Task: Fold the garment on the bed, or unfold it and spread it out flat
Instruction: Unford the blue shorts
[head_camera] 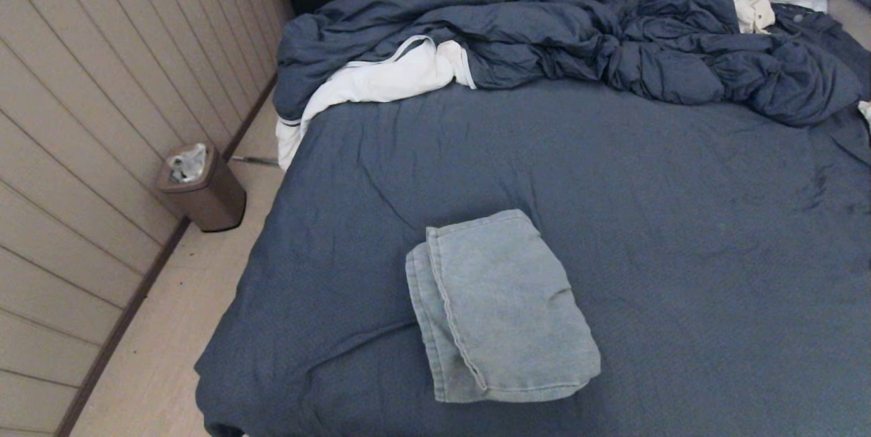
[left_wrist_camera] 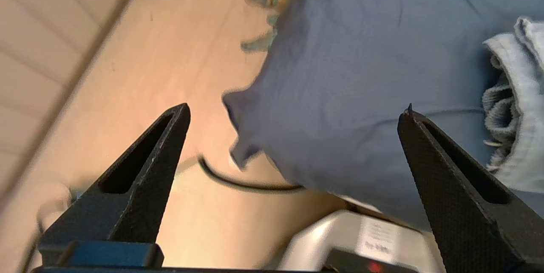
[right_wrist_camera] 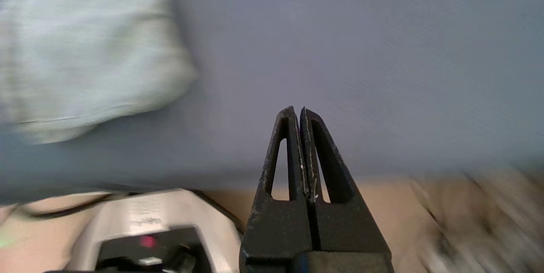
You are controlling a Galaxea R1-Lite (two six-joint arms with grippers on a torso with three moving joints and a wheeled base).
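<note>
The garment, pale blue denim shorts, lies folded into a compact rectangle near the front edge of the bed, which has a dark slate-blue sheet. Neither arm shows in the head view. My left gripper is open with nothing between its fingers; it hangs by the bed's front corner, with the garment off to one side. My right gripper is shut on nothing, over the bed's front edge, apart from the garment.
A bulky dark blue duvet is heaped across the far side of the bed, with a white garment under its left end. A brown waste bin stands on the floor by the wall. The robot's base sits below the bed edge.
</note>
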